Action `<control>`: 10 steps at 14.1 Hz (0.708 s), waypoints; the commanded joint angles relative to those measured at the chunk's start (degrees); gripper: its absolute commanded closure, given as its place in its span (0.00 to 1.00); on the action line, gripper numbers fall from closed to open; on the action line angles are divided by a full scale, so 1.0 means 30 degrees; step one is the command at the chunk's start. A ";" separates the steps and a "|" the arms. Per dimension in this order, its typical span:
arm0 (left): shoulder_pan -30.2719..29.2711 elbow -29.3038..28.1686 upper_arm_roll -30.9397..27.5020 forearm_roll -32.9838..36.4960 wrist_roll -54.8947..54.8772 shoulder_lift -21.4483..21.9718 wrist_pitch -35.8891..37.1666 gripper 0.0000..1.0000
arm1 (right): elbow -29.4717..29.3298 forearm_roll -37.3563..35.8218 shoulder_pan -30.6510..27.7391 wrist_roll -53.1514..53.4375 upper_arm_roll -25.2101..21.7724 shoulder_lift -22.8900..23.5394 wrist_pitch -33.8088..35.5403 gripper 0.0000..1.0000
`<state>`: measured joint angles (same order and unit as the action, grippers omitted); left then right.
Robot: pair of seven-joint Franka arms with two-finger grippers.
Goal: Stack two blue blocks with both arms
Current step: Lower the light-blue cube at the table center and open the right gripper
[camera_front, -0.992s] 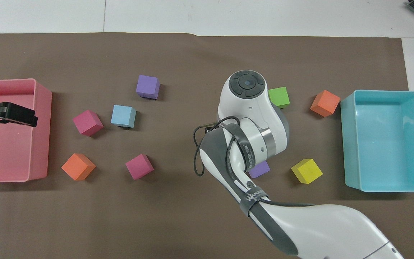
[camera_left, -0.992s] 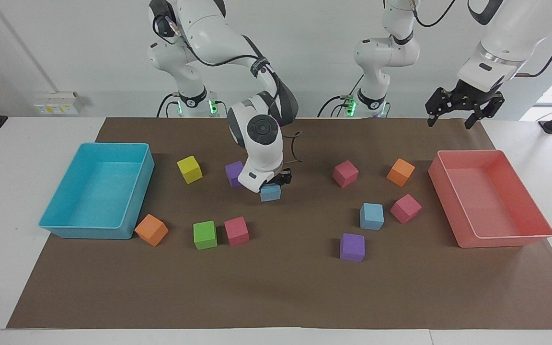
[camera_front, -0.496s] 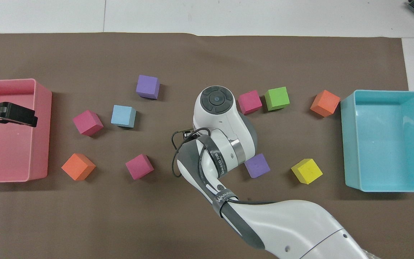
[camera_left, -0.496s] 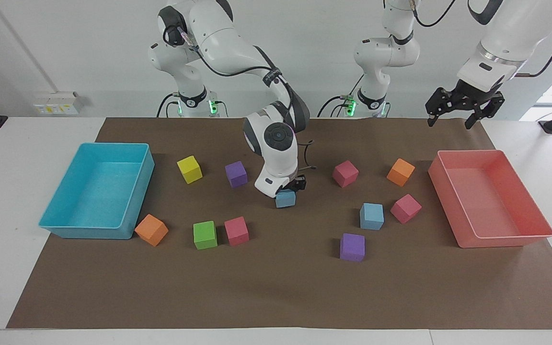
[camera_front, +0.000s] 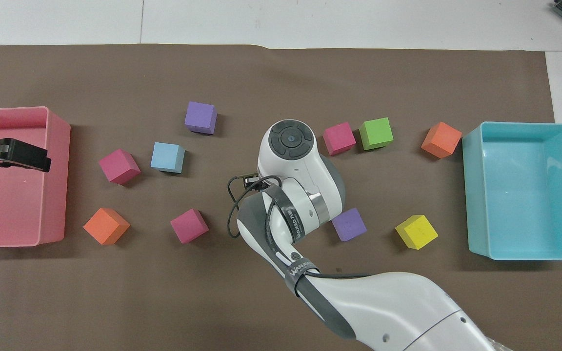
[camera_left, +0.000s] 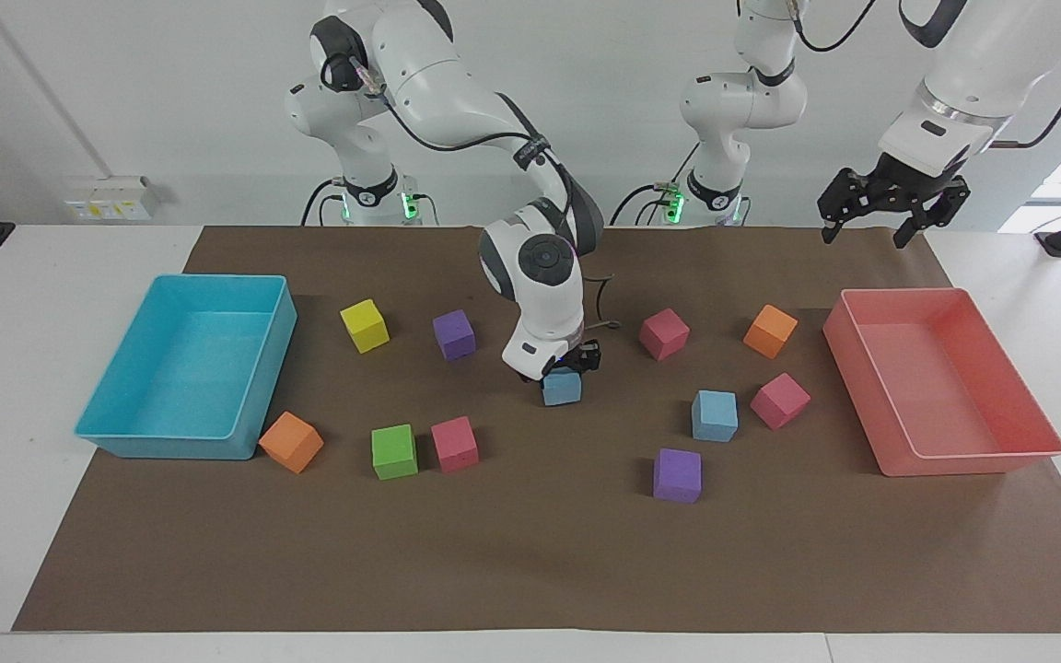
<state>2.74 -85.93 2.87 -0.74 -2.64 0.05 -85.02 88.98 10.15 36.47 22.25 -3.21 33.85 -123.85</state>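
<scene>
The right gripper [camera_left: 565, 361] clamps a matte foam blue block [camera_left: 562, 388] raised over the brown paper mat [camera_left: 530, 552]; the second blue block [camera_left: 714, 415], square-edged, rests toward the left arm's end; the left gripper [camera_left: 892, 214] waits spread above the smooth pink tray [camera_left: 973, 456].

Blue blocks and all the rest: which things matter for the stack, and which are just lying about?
In the job:
- blue block held by the right gripper
- second blue block on the mat
- left gripper, waiting open above the pink tray

Lying about:
- purple, magenta, orange, green and yellow cubes
- turquoise tray
</scene>
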 commanded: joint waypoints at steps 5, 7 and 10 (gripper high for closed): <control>-0.0034 -0.0478 0.0011 -0.0192 -0.0028 0.0480 -0.0078 0.00 | 0.0486 -0.0013 0.0297 0.0963 -0.0015 0.0024 -0.0699 0.63; -0.0063 -0.0478 0.0011 -0.0192 -0.0028 0.0451 -0.0078 0.00 | 0.0631 -0.0129 0.0354 0.0817 -0.0015 0.0024 -0.0728 0.00; -0.0034 -0.0478 0.0011 -0.0192 -0.0028 0.0451 -0.0137 0.00 | 0.0662 -0.0569 0.0355 0.1021 -0.0015 -0.0326 -0.0466 0.00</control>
<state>2.74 -85.93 2.87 -0.74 -2.64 0.05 -85.02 89.88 9.66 37.38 23.67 -3.25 34.20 -124.75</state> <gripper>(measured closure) 0.000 0.009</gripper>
